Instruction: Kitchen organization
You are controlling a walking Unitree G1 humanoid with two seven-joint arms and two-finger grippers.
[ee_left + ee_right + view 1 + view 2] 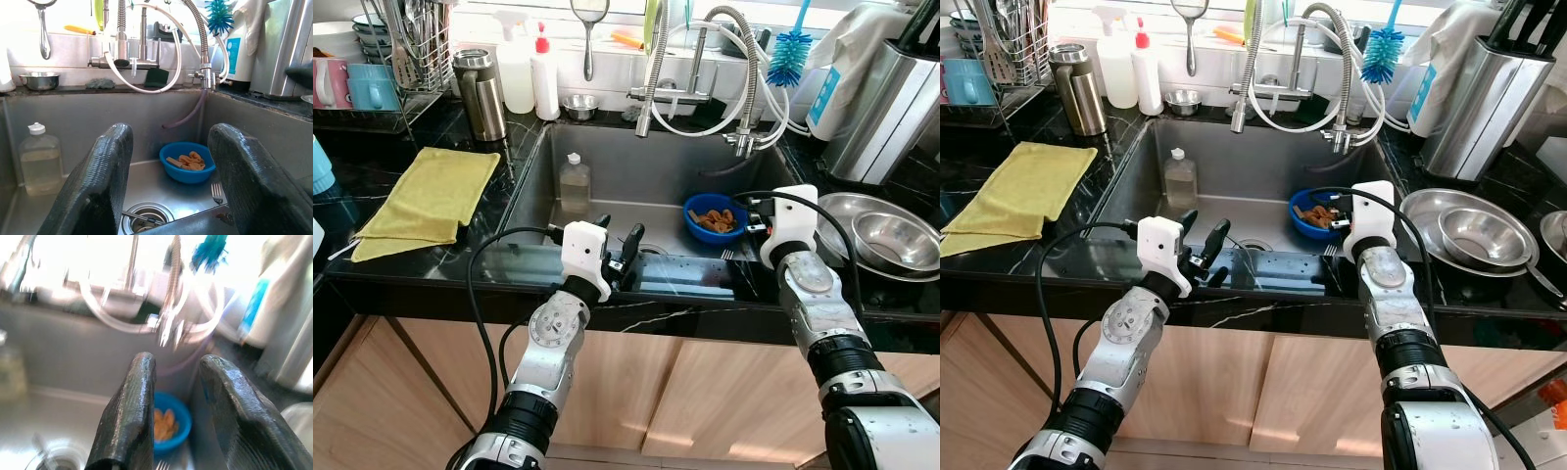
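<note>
We see a yellow cloth (429, 201) on the tabletop (372, 162) far left. Our left gripper (619, 247) hangs released over the sink's (636, 166) near rim. The blue bowl (715, 217) lies right of it, just beyond our right gripper (171, 426), jaws spread, empty. The right wrist view is blurred.
</note>
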